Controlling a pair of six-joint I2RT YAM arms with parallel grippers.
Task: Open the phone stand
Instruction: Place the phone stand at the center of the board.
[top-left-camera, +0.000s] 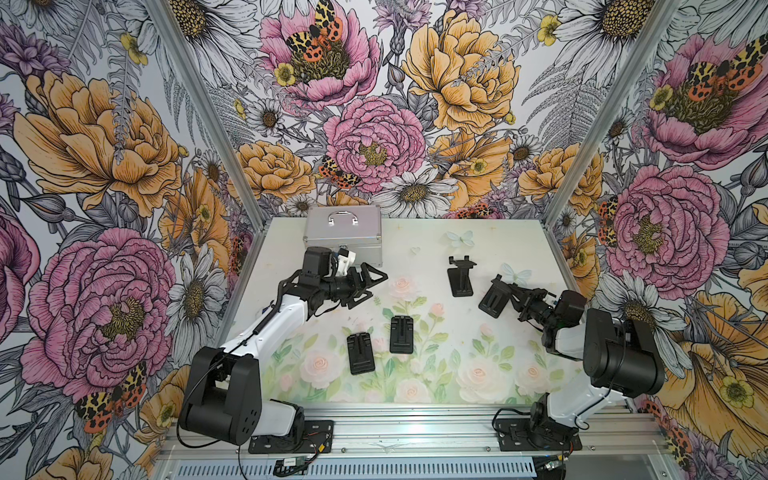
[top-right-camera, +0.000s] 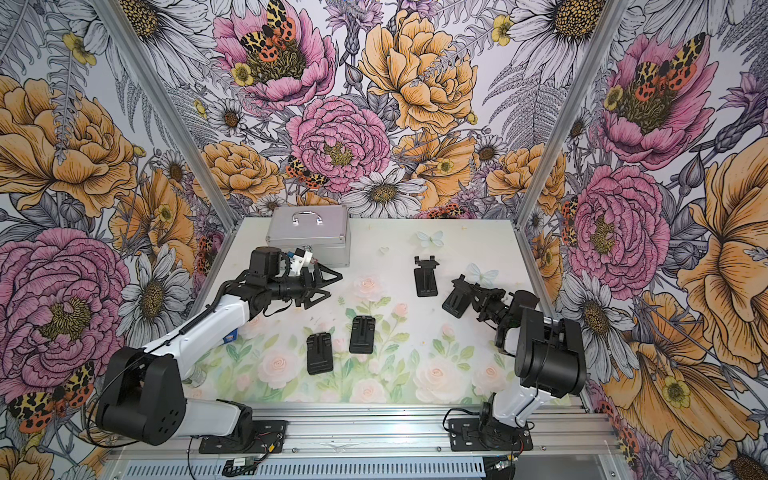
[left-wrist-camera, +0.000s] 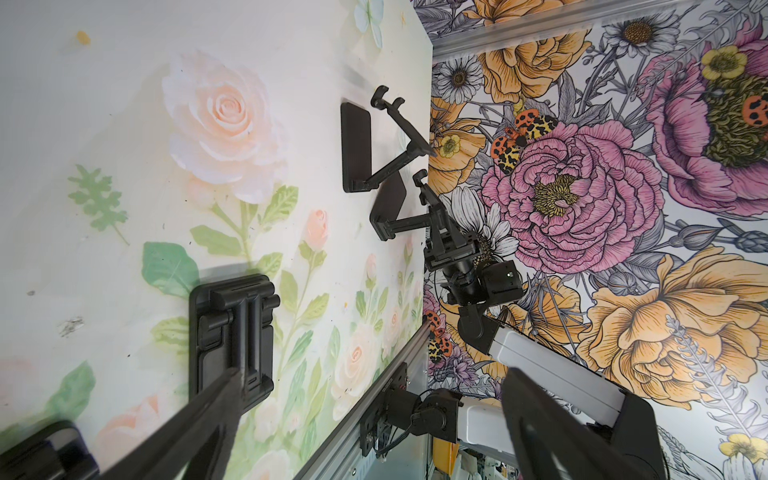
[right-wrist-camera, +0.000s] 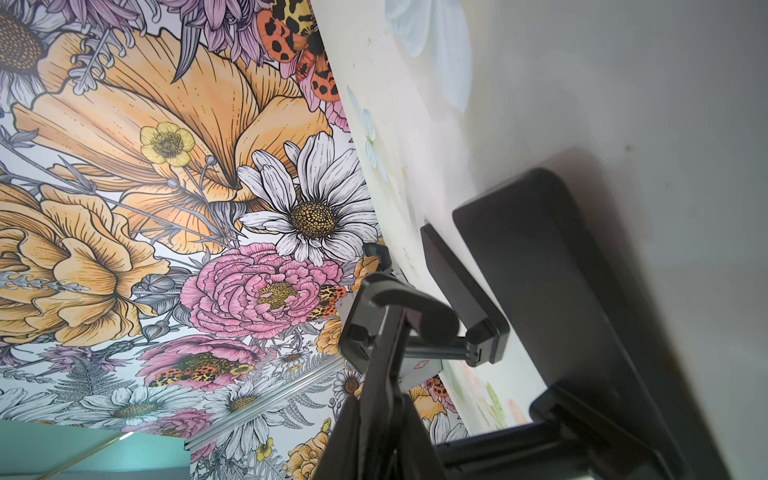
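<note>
The right gripper (top-left-camera: 512, 292) is pinching the top piece of the phone stand (top-left-camera: 492, 300), jaws nearly together w/ just that thin piece between them. I can't tell if the pinch is tight or going loose. The stand is sitting on the right side of the table (top-left-camera: 519, 249), just in front of that gripper, toward the middle. Its flat base is tipping up & its arm is sticking out, so I'm guessing it's pretty much open and only needs setting down flat.

The left gripper (top-left-camera: 376, 286) is hanging near the silver case (top-left-camera: 344, 235), jaws wide apart, holding nothing.

Farther out, an open stand (top-left-camera: 460, 276) is standing just beside the held one. A folded stand (top-left-camera: 402, 334) and a 2nd folded stand (top-left-camera: 360, 353) are lying flat mid-table, long sides running front to back. They're toward the front edge from the L gripper, which is nearer to them than the R one, so I'm guessing that arm goes next.

The left wrist view is showing the held stand from the side, arm out, base (left-wrist-camera: 390, 199) tilting; the top views squash that flat. The right wrist view is showing a big blurry base (right-wrist-camera: 561, 291) & the other open stand past it, no folded ones.
</note>
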